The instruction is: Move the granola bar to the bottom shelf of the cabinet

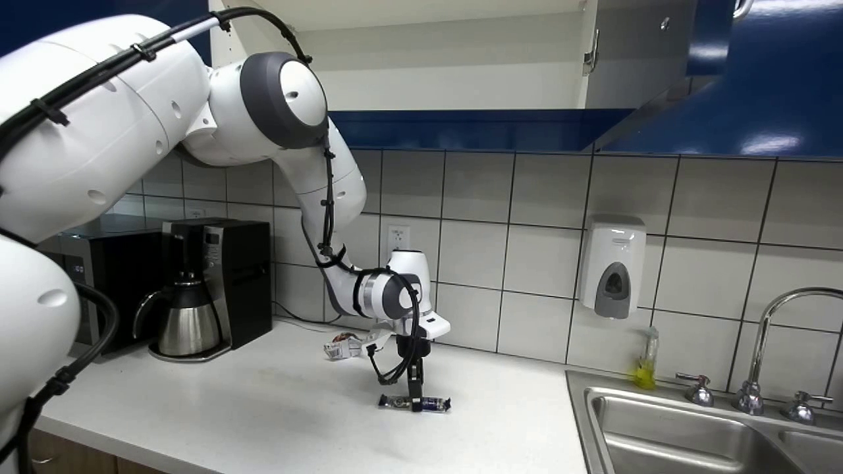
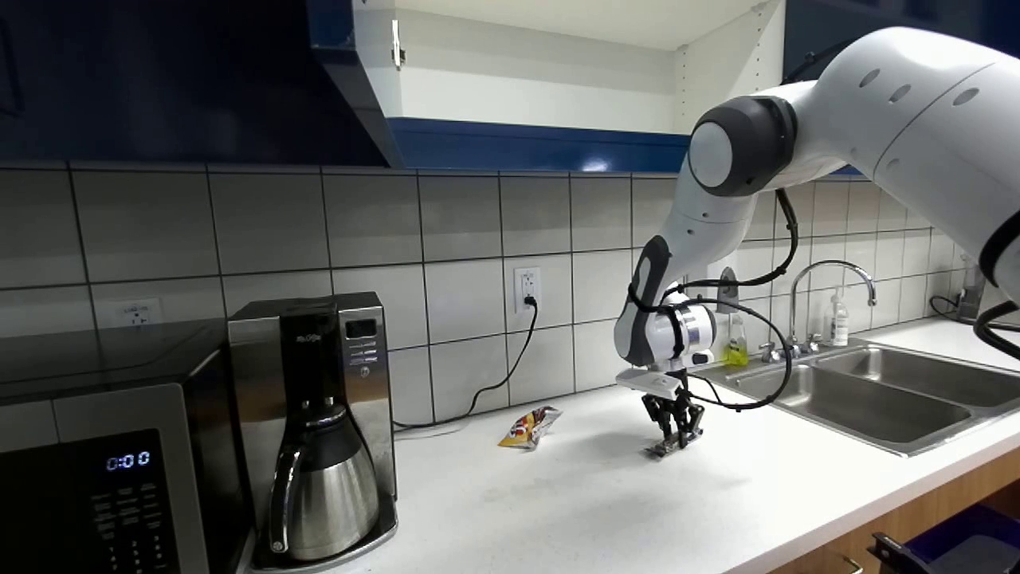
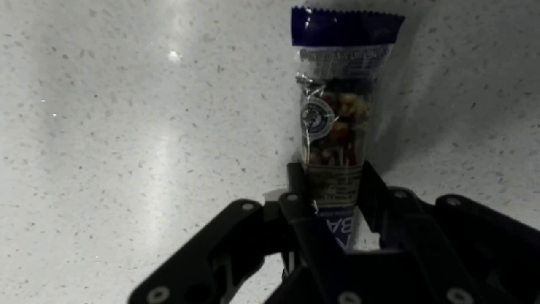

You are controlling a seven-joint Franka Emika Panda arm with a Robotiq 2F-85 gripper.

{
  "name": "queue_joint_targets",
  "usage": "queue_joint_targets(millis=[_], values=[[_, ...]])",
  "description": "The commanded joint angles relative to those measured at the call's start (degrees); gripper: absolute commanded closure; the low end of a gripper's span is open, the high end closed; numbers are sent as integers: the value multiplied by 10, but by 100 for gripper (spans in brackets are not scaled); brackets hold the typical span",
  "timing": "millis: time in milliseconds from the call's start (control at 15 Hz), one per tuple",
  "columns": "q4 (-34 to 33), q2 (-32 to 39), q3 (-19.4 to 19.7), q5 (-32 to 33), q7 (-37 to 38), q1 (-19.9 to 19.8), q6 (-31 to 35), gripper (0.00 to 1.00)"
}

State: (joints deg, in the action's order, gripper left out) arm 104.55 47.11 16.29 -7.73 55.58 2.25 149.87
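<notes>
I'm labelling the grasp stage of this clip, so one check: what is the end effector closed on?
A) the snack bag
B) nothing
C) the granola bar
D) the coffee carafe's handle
C: the wrist view shows the end effector closed across the granola bar, pinching it by its two long sides.

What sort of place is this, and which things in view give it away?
Most likely a kitchen, though whether in a home or an office I cannot tell: the sink, coffee maker and microwave point to it.
</notes>
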Motion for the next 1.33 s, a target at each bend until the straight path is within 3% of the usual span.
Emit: queue_joint_targets(millis=[0,1267], values=[[-9,-3,-7,-1,1,-5,-1,91],[39,-95,1,17,-4,9,12,91]])
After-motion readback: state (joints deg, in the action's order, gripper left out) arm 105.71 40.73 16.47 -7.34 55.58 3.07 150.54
